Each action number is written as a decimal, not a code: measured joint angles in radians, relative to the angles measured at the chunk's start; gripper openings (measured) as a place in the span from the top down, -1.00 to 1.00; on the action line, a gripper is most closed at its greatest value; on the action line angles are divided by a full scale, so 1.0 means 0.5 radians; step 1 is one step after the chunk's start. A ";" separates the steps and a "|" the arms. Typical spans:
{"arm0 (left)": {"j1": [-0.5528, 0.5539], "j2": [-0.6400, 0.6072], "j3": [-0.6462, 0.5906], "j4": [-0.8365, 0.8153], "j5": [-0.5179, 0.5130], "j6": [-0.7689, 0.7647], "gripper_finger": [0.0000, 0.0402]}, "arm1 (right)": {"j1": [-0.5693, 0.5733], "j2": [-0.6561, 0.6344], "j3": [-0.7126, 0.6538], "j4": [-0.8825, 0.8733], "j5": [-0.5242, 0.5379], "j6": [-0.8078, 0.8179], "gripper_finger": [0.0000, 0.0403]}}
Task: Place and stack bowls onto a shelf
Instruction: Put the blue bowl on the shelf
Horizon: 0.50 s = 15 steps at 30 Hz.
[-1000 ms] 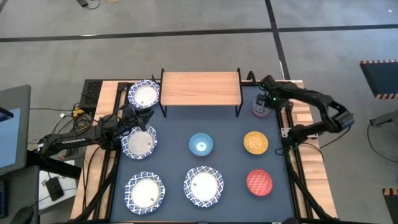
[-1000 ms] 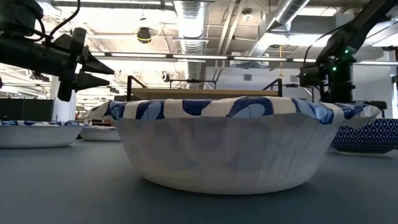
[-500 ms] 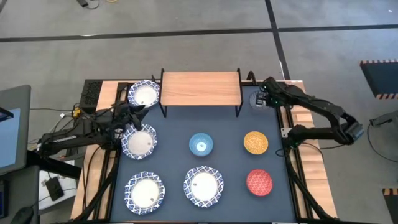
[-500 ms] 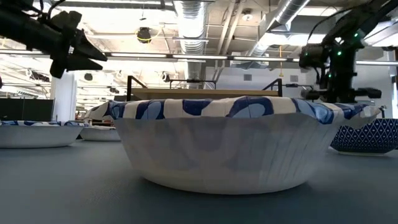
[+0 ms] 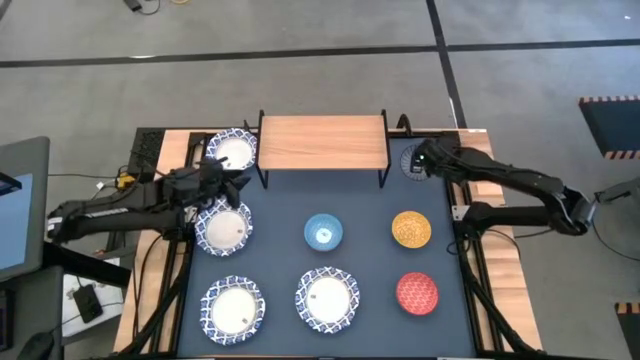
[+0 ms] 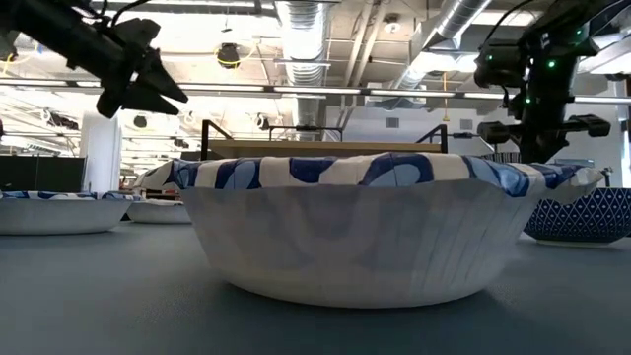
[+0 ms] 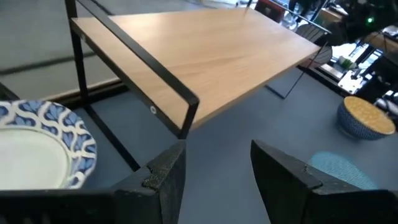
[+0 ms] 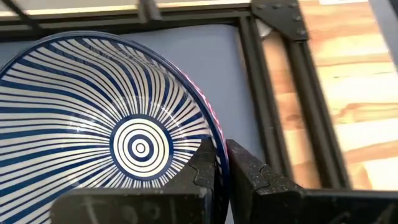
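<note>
Since a second ago the right gripper [image 5: 424, 160] has carried its striped bowl [image 5: 414, 160] up off the table by the shelf's right legs, and the left gripper [image 5: 232, 181] has risen over the left-hand bowls.

High view: the shelf [image 5: 322, 141] is bare and lies to the bowl's left; the right arm is nearer that end.

Low view: the lifted bowl itself is hard to make out.

Left wrist view: fingers apart, holding nothing.

Right wrist view: fingers [image 8: 205, 168] pinch the bowl's rim; the gripper holds it.

Bright ceiling lamps [image 6: 229, 51] are glaring in the low view, backlighting things; the near bowl [image 6: 355, 232] is looking soft.
</note>
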 joint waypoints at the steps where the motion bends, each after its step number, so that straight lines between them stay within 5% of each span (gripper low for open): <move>1: 0.000 0.029 0.027 -0.021 0.006 -0.036 0.18 | 0.036 -0.005 0.000 0.020 0.002 0.024 0.80; 9: -0.002 0.177 0.166 -0.272 0.126 -0.248 0.18 | 0.305 -0.150 0.000 0.075 0.262 0.135 0.80; 15: -0.003 0.192 0.167 -0.495 0.167 -0.443 0.18 | 0.413 -0.315 0.001 0.337 0.300 -0.101 0.80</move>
